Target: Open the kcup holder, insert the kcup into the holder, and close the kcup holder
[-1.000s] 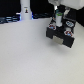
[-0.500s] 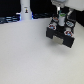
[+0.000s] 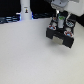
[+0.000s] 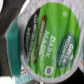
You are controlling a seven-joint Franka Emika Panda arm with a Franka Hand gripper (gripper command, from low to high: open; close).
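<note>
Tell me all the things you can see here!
kcup holder: one, black, open, on the table at the exterior view's right; other pods sit in it, too blurry to count.
kcup: one, green top, filling the wrist view.
robot arm base: one, white, at the back, exterior view's left.
table: one, white.
gripper: one, over the kcup holder; jaws partly visible.

White robot arm base stands upright at far edge of pale tabletop (image 3: 30, 55), toward the exterior view's left. Dark background behind.
</note>
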